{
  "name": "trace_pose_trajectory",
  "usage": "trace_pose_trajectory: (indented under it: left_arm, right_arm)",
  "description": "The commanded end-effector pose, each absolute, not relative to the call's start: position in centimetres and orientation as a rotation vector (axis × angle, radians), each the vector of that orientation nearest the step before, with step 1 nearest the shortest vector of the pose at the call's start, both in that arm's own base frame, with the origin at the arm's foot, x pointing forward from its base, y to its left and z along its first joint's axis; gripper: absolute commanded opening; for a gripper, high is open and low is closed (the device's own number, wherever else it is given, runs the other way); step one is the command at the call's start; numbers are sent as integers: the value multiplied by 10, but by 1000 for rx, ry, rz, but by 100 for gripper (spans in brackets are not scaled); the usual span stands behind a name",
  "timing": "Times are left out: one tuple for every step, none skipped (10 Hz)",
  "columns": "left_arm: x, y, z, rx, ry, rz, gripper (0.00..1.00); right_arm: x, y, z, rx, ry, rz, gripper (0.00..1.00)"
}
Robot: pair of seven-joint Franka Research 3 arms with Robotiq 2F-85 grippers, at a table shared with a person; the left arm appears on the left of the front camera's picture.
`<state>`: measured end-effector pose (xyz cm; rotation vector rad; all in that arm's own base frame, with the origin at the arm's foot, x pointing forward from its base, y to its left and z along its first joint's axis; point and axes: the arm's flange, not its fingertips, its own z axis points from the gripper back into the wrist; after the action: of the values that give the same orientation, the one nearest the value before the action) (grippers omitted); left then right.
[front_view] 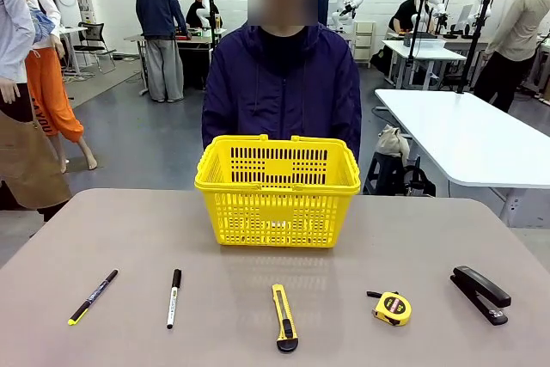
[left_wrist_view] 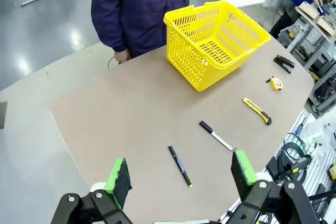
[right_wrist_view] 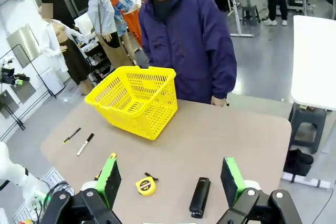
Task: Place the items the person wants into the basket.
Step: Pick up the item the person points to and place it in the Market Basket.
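Tabletop (front_view: 103,229) row: pen (front_view: 93,296), marker (front_view: 174,297), knife (front_view: 284,317), tape measure (front_view: 392,308), stapler (front_view: 480,294); basket (front_view: 275,217) beyond.

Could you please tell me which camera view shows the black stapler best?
The front view: the stapler lies side-on and unobstructed, with its top arm and base distinct. The right wrist view shows it close but from above, as a plain dark bar. The left wrist view shows it small and far off.

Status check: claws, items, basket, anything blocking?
Open and empty: left claw, right claw. On table: tape measure, stapler, marker; none in basket. Among them: utility knife, pen; nothing blocks the basket.
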<state>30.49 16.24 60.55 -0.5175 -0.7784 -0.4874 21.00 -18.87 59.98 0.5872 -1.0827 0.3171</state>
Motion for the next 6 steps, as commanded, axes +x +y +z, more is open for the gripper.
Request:
trace_pose_trajectory:
  left_arm:
    - [309,159,606,-524,-789,-501,100]
    - [309,159,606,-524,-789,-501,100]
    - [309,159,606,-524,-789,-501,100]
    - [309,159,606,-524,-789,-501,100]
    - [309,159,606,-524,-789,-501,100]
    - [309,159,606,-524,-789,-501,100]
  right_arm:
    - [214,-188,600,595,-1089,322,100]
    - [214,-188,600,595,-1089,322,100]
    - [214,-188,600,595,-1089,322,100]
    - [214,-188,600,595,-1089,322,100]
    - [214,-188,600,595,-1089,322,100]
    - [214,-188,600,595,-1089,322,100]
